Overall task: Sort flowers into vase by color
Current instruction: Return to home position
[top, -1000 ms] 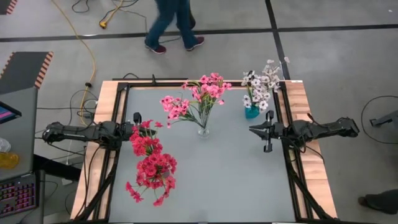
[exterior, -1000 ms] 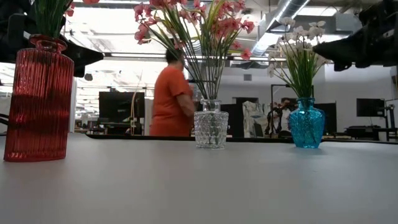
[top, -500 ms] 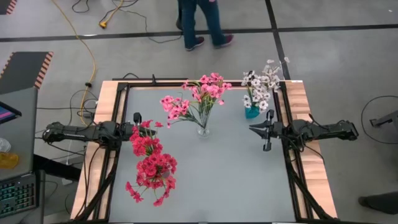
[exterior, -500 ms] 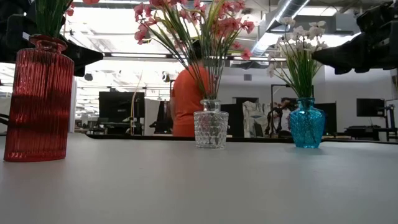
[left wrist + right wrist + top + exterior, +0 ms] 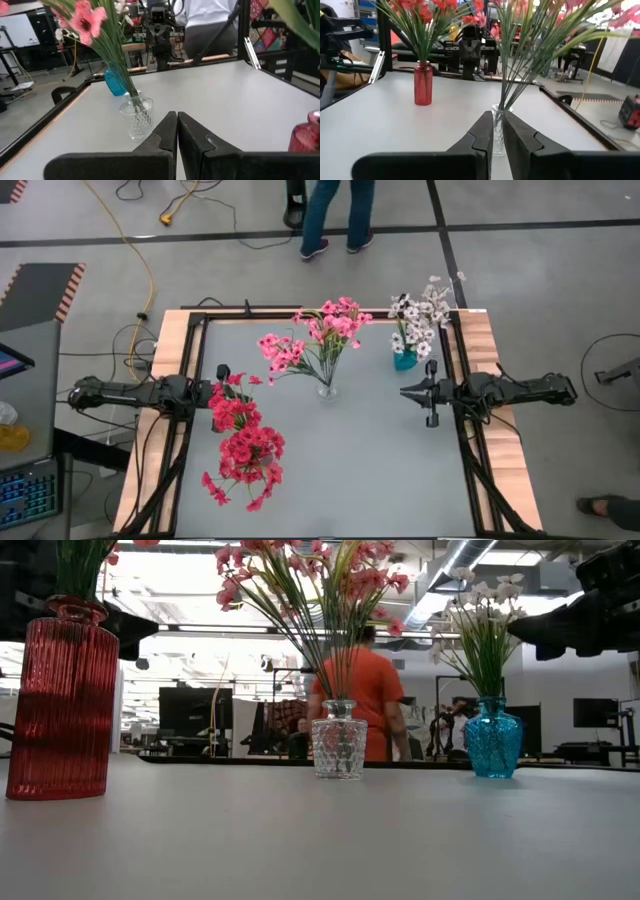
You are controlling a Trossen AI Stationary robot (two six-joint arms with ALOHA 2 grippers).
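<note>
Pulling back a touch toward the frame's right edge, the right gripper [image 5: 421, 392] is hanging empty with jaws barely parted while the left gripper [image 5: 215, 376] is sitting closed, the flowers [image 5: 324, 335] all standing sorted in 3 vases, so sorting looks finished.

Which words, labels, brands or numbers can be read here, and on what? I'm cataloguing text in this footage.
None can be read.
The ribbed red glass vase, the clear faceted glass vase and the teal glass vase carry no lettering.
Background screens and equipment are too blurred to read.
</note>
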